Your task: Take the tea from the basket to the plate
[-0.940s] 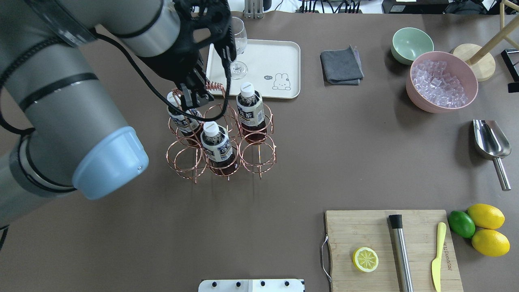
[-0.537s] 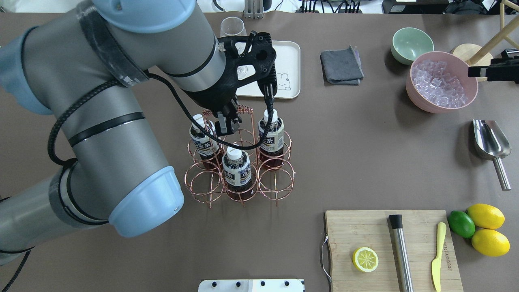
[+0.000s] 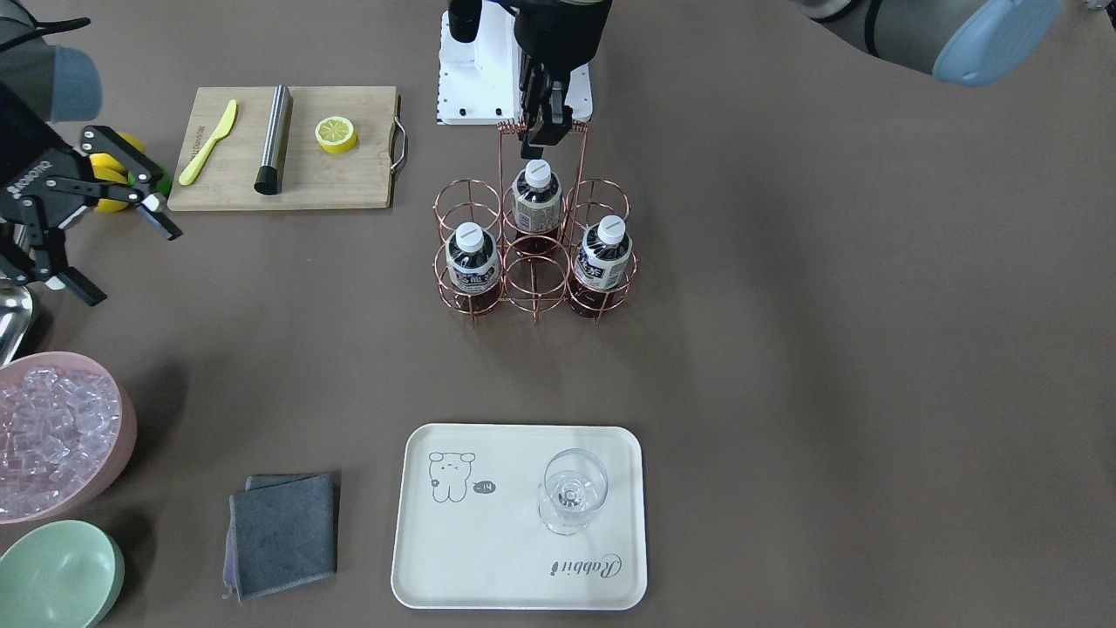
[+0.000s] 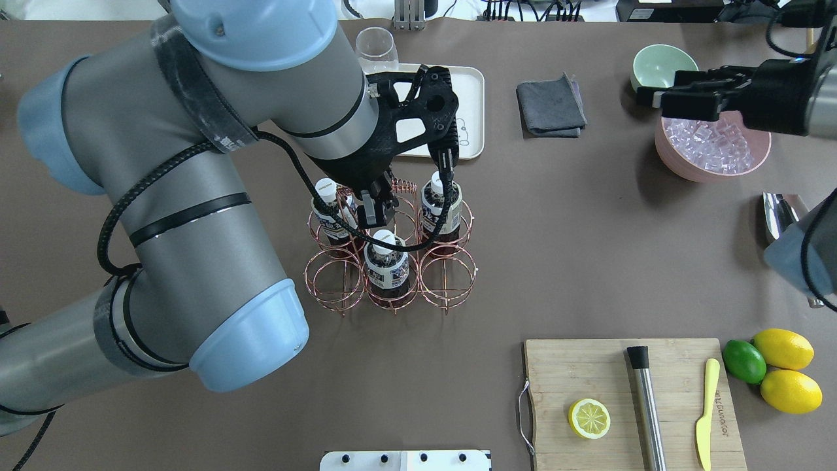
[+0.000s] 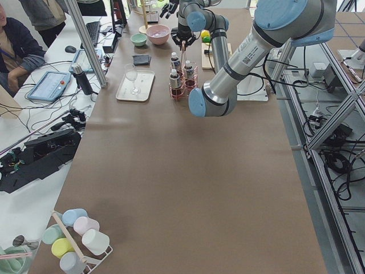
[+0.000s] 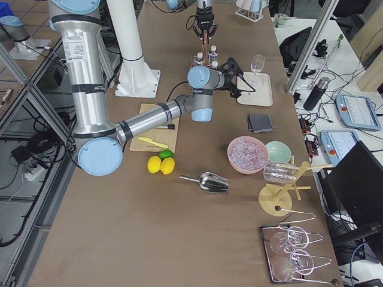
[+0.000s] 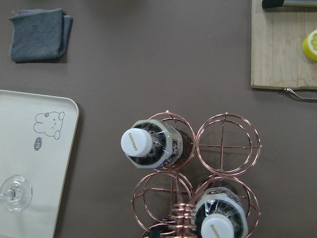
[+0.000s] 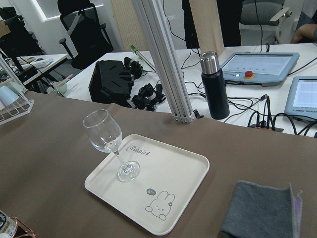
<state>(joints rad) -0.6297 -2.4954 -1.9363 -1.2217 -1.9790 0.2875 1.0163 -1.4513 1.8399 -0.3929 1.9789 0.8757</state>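
Note:
The copper wire basket [image 3: 534,283] stands mid-table and holds three tea bottles [image 3: 471,257] [image 3: 535,196] [image 3: 602,253] with white caps. My left gripper [image 3: 545,131] is shut on the top of the basket's tall handle; in the overhead view the left gripper [image 4: 376,206] sits above the bottles [image 4: 386,258]. The left wrist view shows two bottles [image 7: 148,144] [image 7: 218,218] in the basket [image 7: 228,145]. The cream plate [image 3: 523,576] lies beyond the basket with a wine glass [image 3: 571,493] on it. My right gripper [image 4: 657,88] is open and empty over the ice bowl.
A pink bowl of ice [image 4: 713,147], a mint bowl [image 4: 654,62] and a grey cloth [image 4: 549,104] lie right of the plate [image 4: 467,98]. A metal scoop [image 4: 781,222] is near the right edge. The cutting board [image 4: 588,373] holds a lemon half, muddler and knife, with citrus [image 4: 785,369] beside it.
My left gripper has carried the basket away from the plate, toward the robot and to the right in the overhead view. The right arm has come in over the ice bowl.

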